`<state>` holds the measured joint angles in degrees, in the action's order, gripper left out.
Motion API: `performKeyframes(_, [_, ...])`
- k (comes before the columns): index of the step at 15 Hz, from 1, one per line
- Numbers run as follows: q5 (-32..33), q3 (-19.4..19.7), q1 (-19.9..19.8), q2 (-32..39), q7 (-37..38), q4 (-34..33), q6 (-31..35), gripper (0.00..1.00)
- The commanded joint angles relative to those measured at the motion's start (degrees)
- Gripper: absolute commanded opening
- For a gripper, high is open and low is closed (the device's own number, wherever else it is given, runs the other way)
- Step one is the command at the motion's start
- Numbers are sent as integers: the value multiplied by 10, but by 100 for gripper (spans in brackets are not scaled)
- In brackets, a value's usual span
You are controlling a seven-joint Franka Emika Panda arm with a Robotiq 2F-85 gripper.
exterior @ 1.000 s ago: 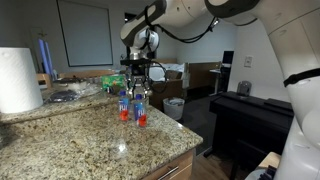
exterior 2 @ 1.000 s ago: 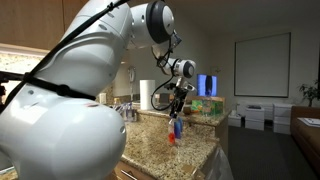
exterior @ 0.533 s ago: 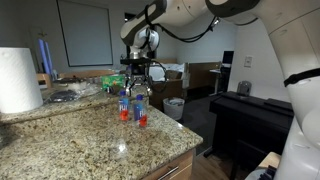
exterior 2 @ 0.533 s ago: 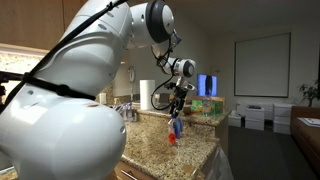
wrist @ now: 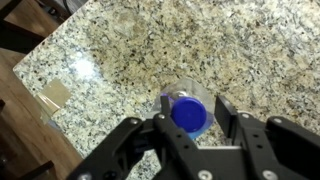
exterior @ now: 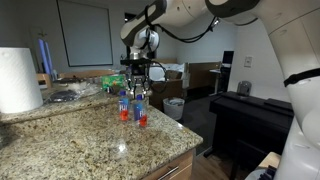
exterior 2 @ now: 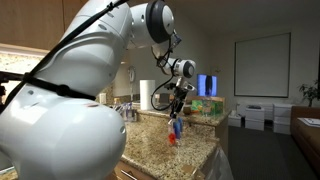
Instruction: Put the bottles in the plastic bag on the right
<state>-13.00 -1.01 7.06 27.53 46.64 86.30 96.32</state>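
Granite countertop [exterior: 90,140]: two small clear plastic bottles with blue caps [exterior: 124,106] stand near its far edge. My black gripper [wrist: 192,116] straddles one cap; I cannot tell whether it grips.

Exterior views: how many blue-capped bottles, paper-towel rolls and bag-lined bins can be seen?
Blue-capped bottles: 2
Paper-towel rolls: 1
Bag-lined bins: 1
Total: 4
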Motion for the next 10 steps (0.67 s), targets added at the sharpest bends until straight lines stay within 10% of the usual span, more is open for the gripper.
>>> performKeyframes(1, [-1,2,-1,-8,-8,16,9,19])
performKeyframes(10, [-27,58,-64,-5,44,-50,-18,11])
